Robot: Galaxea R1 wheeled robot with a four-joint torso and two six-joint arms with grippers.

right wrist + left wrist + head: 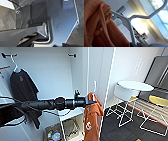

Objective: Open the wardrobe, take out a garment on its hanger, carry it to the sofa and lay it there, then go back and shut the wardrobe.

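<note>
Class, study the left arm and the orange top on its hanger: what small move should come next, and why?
Probably draw the left gripper back a little from the wardrobe. It appears to grip the hanger, with the orange top hanging below, off the rail near the open doorway. Pulling back should free the top from the door edge before any turn. The dark shirt stays hung.

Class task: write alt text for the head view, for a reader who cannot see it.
The robot's left arm reaches across the front of the open wardrobe, its left gripper at the hanger of an orange garment. A dark T-shirt hangs further left; white stools stand to the right.
</note>
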